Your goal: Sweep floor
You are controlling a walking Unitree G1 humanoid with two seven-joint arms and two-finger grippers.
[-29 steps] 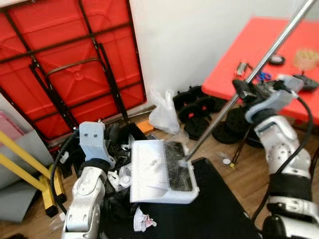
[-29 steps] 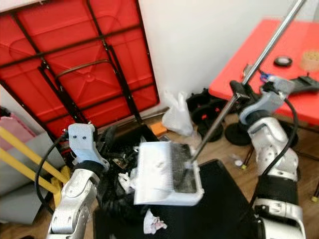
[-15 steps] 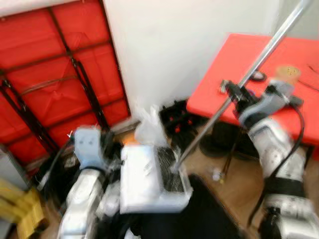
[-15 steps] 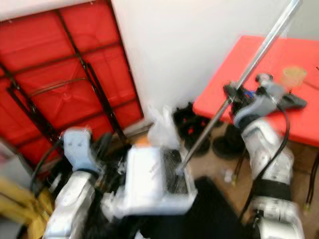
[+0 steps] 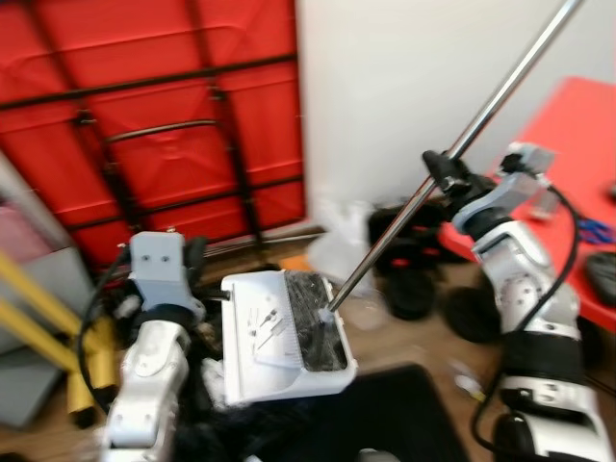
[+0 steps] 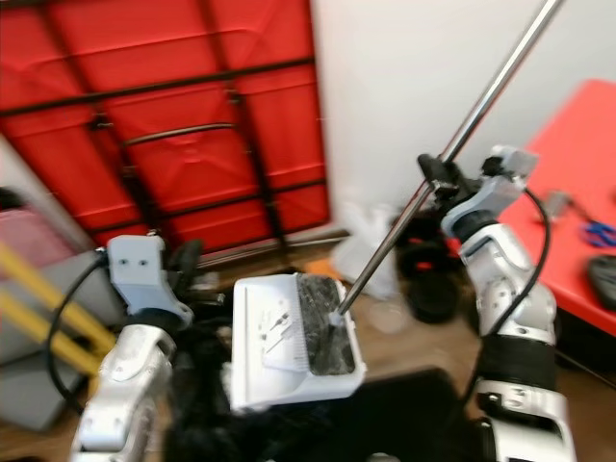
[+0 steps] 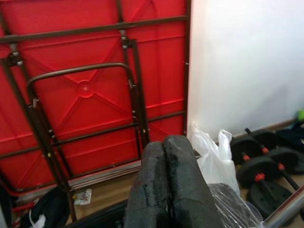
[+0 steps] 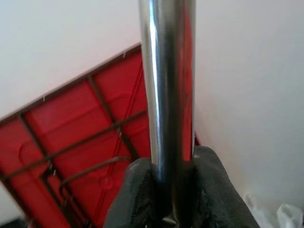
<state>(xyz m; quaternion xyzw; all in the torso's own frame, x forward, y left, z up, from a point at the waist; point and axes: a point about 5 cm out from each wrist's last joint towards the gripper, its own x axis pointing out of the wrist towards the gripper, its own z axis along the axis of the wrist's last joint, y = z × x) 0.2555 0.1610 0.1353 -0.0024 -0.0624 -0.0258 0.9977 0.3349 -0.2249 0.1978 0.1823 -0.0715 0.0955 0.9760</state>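
Observation:
My right gripper is shut on the broom's silver pole, which slants up to the right; in the right wrist view the black fingers clamp the pole. The broom's black bristles rest in the white dustpan, which is held tilted above the floor beside my left wrist. In the left wrist view my left gripper has its fingers pressed together; it is empty.
A folded red table leans on the white wall. A black mat lies in front of me. A white plastic bag and black weights sit by the wall. Another red table stands at right, yellow bars at left.
The whole picture has swung, so the camera turned left; the red table at right has slid toward the edge. My right gripper keeps its hold and the bristles stay in the dustpan.

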